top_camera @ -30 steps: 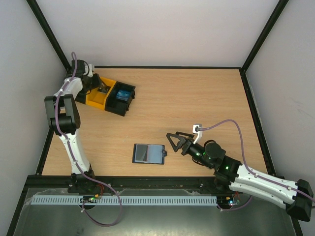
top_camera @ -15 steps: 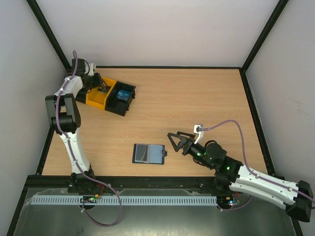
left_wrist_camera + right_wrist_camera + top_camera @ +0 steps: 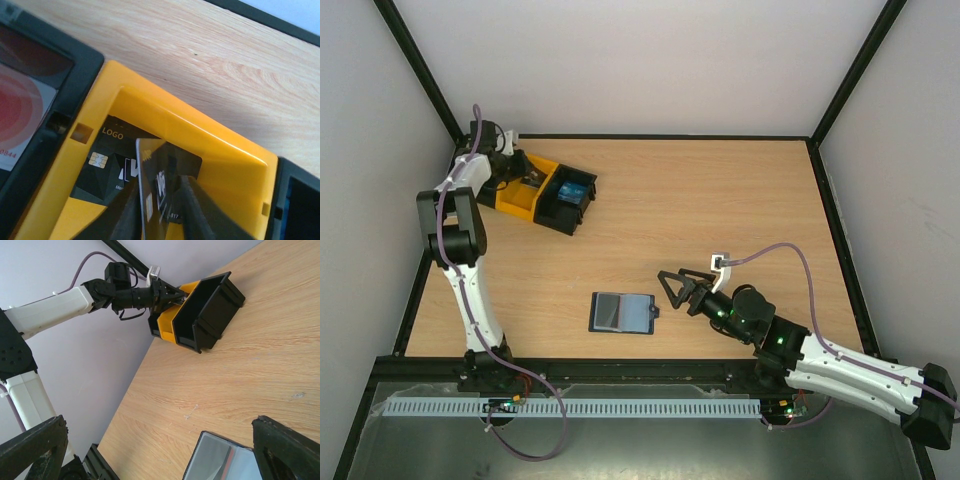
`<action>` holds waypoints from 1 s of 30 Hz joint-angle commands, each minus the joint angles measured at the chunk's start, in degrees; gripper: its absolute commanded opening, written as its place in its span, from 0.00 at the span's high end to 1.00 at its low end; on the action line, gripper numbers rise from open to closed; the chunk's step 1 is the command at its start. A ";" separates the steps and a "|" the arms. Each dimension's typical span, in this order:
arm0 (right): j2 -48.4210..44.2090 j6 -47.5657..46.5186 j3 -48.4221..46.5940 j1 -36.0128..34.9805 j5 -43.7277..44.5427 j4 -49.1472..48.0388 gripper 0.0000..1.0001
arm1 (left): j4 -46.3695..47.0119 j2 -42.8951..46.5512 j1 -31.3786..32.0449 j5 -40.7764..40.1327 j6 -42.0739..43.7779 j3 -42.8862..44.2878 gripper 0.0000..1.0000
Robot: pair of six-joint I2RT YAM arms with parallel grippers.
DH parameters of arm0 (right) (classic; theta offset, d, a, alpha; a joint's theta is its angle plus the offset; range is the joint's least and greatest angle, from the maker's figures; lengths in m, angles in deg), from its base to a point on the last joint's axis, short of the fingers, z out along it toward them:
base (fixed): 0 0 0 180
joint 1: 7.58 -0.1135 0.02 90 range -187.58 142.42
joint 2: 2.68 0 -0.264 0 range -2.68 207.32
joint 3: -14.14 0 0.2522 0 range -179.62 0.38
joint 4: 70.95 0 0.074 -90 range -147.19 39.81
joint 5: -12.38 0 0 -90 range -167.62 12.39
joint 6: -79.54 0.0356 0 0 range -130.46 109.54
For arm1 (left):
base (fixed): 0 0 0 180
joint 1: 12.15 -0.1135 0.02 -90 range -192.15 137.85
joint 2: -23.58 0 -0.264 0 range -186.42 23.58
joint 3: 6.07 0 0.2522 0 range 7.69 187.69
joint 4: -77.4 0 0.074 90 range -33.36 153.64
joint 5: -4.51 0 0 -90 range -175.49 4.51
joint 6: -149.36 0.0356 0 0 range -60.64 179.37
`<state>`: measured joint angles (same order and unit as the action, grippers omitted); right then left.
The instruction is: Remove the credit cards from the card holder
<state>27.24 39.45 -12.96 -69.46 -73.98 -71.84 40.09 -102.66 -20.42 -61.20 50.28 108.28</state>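
Yellow plastic surrounds the left gripper (image 3: 159, 200), whose fingers (image 3: 197, 210) are opening loosely around a dark card (image 3: 150, 170) that stands on edge inside the yellow bin (image 3: 220, 160). Beneath it, flat on the bin's floor, lies a second dark card (image 3: 107, 167) printed with a gold chip and the word "LOGO". A black bin (image 3: 85, 70) adjoins the yellow one and holds a card with red and white rings (image 3: 20, 110); another black bin wall shows at the opposite side. Pale wood-grain table (image 3: 225, 65) runs behind them.

From above, the row of bins (image 3: 545, 192) sits at the far left of the table, with a blue item (image 3: 570, 192) in its black end compartment.

Well apart from them, near the front centre of the table, the card holder (image 3: 622, 312) lies open and flat, grey-blue panel up, its small tab (image 3: 660, 315) pointing toward the right gripper (image 3: 670, 287). That gripper sits just to the right of the holder with its jaws spread wide and nothing between them; its wrist camera shows one black finger (image 3: 32, 447) at each lower corner and the holder's edge between them.
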 commanded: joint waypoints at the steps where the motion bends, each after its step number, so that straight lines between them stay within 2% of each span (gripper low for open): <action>1: 0.74 -0.45 -0.68 -0.16 1.23 -1.27 0.02 | -1.50 -1.16 0.19 -1.99 0.99 3.48 0.73; 14: 1.47 0.12 -0.58 -0.16 1.35 -1.50 0.02 | 0.76 -0.83 0.20 -5.35 -1.14 4.41 0.66; 30: 2.99 0.39 -1.36 -0.21 1.33 -1.04 0.02 | 1.82 -0.09 0.21 -8.32 -3.75 6.85 0.47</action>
<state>29.88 39.69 -12.96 -69.46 -73.89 -72.00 41.40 -103.40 -20.07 -67.63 48.01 113.31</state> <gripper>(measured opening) 0.978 0.506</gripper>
